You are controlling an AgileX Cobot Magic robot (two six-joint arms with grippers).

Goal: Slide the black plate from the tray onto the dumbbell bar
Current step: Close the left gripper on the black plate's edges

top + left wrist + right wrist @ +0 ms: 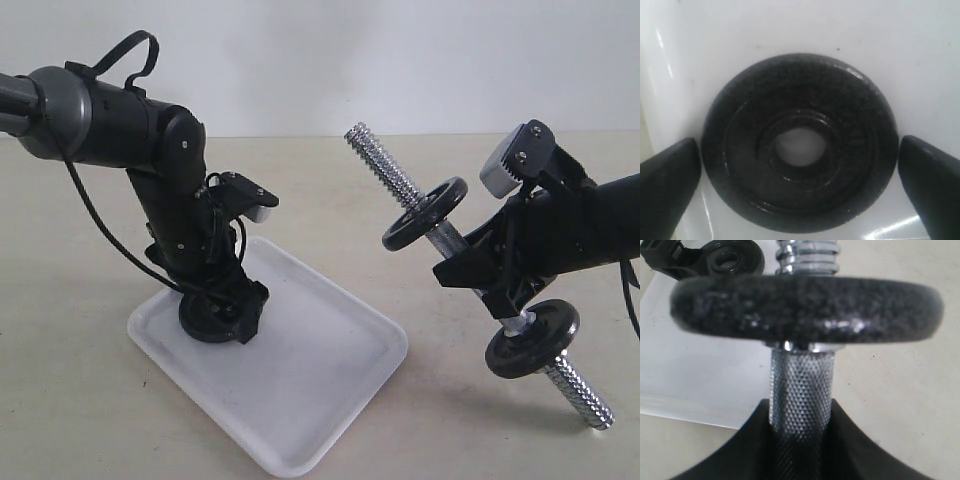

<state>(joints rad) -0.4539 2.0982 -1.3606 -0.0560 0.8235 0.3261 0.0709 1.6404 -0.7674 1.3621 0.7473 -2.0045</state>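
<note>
- Exterior view: the left gripper (222,310) is down on the far left corner of the white tray (330,400), sitting right over the black plate (197,324), which lies flat in the tray.
- Same view: over on the right, the right gripper (483,272) has the dumbbell bar (385,165) by its middle, tilted with the top end leaning left. There's one black disc (425,213) on the bar above the grip and a second disc (532,338) below it. The tray sits on a pale counter (80,420).
- Left wrist view: you're looking straight down on the black plate, white tray showing through the centre hole. The jaws are spread wide, one tip on each side of the plate, just beside its rim. Can't tell if they actually touch it.
- Right wrist view: the jaws are clamped on the knurled part of the bar, with the disc edge-on just past them and coarse thread beyond that. The black plate shows in the background, on the tray.
</note>
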